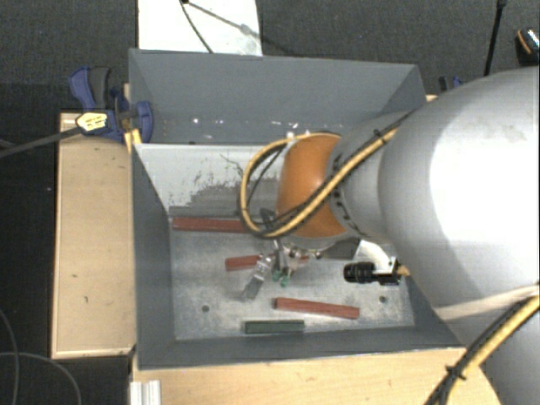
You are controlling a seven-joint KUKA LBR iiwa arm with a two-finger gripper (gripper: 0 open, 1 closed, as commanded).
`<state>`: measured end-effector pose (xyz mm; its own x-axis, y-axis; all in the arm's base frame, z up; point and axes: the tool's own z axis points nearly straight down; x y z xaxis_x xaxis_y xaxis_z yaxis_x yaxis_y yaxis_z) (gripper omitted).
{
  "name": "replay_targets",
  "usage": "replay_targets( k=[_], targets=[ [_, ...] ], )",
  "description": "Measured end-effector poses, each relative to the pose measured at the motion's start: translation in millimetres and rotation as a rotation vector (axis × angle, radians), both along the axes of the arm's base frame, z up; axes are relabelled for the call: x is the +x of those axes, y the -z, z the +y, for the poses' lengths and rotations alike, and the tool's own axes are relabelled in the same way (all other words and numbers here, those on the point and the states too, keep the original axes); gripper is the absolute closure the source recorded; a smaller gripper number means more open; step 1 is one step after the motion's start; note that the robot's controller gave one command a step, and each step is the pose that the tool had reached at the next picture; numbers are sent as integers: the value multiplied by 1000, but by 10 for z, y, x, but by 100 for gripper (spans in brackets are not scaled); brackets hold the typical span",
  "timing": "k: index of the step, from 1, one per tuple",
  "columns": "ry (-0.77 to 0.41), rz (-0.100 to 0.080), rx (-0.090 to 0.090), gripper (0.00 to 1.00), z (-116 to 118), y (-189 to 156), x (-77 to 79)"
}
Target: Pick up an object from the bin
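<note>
My gripper (pixel 263 275) hangs low in the middle of the bin, under the orange wrist cover. Its tip is just right of a short reddish-brown stick (pixel 240 262) that lies on the floor, and they look close or touching. A longer reddish-brown bar (pixel 316 309) lies flat just in front of the gripper, toward the near wall. A dark green bar (pixel 273 327) rests along the near wall below it.
Another long reddish-brown bar (pixel 207 224) lies at the far left of the floor. A black and white object (pixel 371 270) sits at the right, partly under the arm. The big arm and its cables cover the bin's right side.
</note>
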<state>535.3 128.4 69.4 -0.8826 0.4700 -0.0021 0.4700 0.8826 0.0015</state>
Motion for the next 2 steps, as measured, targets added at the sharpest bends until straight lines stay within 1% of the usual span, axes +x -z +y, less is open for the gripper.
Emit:
replay_targets(
  k=[1,2],
  targets=[
    [-7,-1,-1,0,-2,-3,6],
    [-11,0,-1,100,-1,-6,7]
  ],
)
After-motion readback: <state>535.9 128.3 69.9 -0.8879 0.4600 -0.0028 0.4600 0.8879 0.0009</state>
